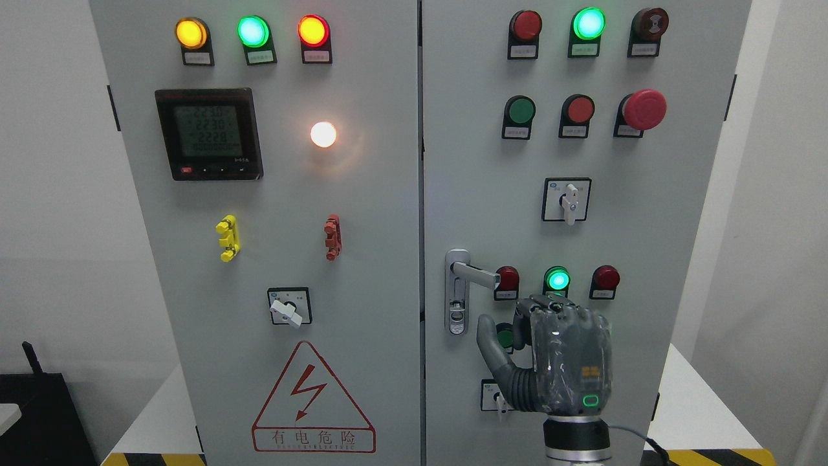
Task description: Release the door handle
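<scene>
A red-bordered warning triangle (313, 398) with a lightning bolt is fixed low on the left door of the grey cabinet (362, 194), and the characters 有电危险 are printed beneath the bolt; a smaller line below them is too fine to be read. On the black digital meter (209, 134) rows of digits are displayed, roughly 223 and 222, though they cannot be read with certainty. The labels under the pilot lamps and pushbuttons are too small to be made out. The silver door handle (474, 273) is mounted at the left edge of the right door, its lever pointing right toward a red lamp (507, 279). The right hand (550, 353) is seen just below and to the right of the lever, apart from it, its back to the camera. The fingers (550, 309) are loosely curled and nothing is held; the thumb (486, 336) is extended up-left, below the lever. Some lower buttons are hidden by the hand.
</scene>
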You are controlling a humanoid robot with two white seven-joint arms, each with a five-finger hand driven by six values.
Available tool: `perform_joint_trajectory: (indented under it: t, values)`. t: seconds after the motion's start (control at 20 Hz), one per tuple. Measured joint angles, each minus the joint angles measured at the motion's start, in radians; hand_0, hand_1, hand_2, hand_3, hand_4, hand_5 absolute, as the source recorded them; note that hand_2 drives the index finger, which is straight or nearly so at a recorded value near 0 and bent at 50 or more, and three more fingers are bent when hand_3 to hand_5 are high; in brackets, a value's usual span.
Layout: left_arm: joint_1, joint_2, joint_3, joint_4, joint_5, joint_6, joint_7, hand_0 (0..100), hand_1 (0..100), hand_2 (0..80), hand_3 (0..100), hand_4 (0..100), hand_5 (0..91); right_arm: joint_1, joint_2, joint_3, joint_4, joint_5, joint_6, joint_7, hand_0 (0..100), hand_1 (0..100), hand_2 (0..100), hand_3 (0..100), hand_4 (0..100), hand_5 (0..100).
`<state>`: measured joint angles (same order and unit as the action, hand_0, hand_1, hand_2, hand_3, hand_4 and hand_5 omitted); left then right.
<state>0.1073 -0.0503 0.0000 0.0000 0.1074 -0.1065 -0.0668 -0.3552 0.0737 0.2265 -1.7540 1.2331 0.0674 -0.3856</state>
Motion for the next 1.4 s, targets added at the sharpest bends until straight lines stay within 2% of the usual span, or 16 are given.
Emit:
perform_joint_trajectory:
  t: [0.1, 0.15, 0.25, 0.35, 0.4, 0.45, 0.55, 1.0, 1.4]
  values:
    - [0.0, 0.0, 0.0, 0.0, 0.0, 0.0, 0.0, 12, 39, 0.0, 0, 0, 0.0, 0.025, -0.024, -0.007, -0.011, -0.001, -0.026, -0.012, 48, 47, 31, 44, 33, 33]
    - [0.0, 0.0, 0.0, 0.0, 0.0, 0.0, 0.0, 12, 39, 0.0, 0, 0, 0.0, 0.034, -0.034, -0.012, -0.016, -0.002, -0.04, -0.013, 50, 44, 28, 38, 28, 28]
    - [0.0, 0.0, 0.0, 0.0, 0.0, 0.0, 0.0, 12, 39, 0.0, 0, 0, 0.0, 0.049, -0.057, -0.024, -0.027, -0.003, -0.067, -0.015, 51, 38, 14, 17, 8, 4]
    - [0.0, 0.0, 0.0, 0.0, 0.0, 0.0, 0.0, 12, 39, 0.0, 0, 0, 0.0, 0.059, -0.078, -0.036, -0.037, -0.007, -0.084, -0.015, 51, 32, 5, 8, 0, 0]
    - [0.0, 0.0, 0.0, 0.0, 0.0, 0.0, 0.0, 12, 39, 0.0, 0, 0, 0.0, 0.063, -0.089, -0.04, -0.042, -0.016, -0.09, -0.015, 49, 28, 1, 3, 0, 0]
    - [0.0, 0.0, 0.0, 0.0, 0.0, 0.0, 0.0, 12, 39, 0.0, 0, 0, 0.0, 0.066, -0.1, -0.045, -0.047, -0.028, -0.093, -0.015, 47, 26, 0, 1, 0, 0]
    - [0.0, 0.0, 0.0, 0.0, 0.0, 0.0, 0.0, 12, 39, 0.0, 0, 0, 0.0, 0.071, -0.124, -0.053, -0.058, -0.059, -0.098, -0.015, 40, 21, 0, 0, 0, 0]
    - [0.0, 0.0, 0.0, 0.0, 0.0, 0.0, 0.0, 12, 39, 0.0, 0, 0, 0.0, 0.106, -0.215, -0.086, -0.105, -0.163, -0.145, -0.021, 36, 21, 0, 0, 0, 0]
    - [0.0, 0.0, 0.0, 0.0, 0.0, 0.0, 0.0, 12, 39, 0.0, 0, 0, 0.0, 0.147, -0.257, -0.104, -0.15, -0.195, -0.162, -0.024, 36, 21, 0, 0, 0, 0]
